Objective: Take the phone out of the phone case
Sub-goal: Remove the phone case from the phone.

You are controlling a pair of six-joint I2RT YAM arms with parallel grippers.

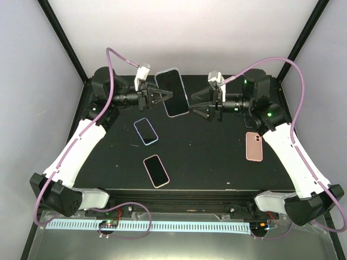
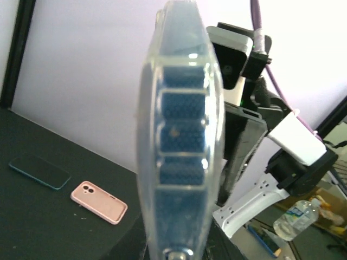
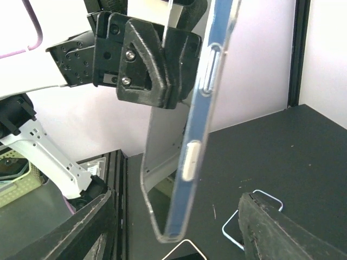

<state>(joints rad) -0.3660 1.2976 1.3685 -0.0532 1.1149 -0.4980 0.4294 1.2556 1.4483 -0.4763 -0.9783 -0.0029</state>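
My left pincer [image 1: 168, 97] is clamped tight on the clear soft plastic case [image 1: 167, 71], held up off the black table [image 1: 217, 157]. The dark-screened phone [image 1: 174, 95] sits in that case, screen up in the top view, just past the fingertips. My right pincer [image 1: 196, 104] has its jaws spread wide and grips nothing. It faces the left pincer from just beside the case's opposite long edge. From the right wrist the case stands edge-on between the spread fingers [image 3: 95, 230], touching neither. On the table below the left pincer lie a blue-rimmed phone [image 1: 146, 131] and a pink-rimmed phone [image 1: 156, 170]. A pink case [image 1: 254, 146], open side up, lies beside the right arm.
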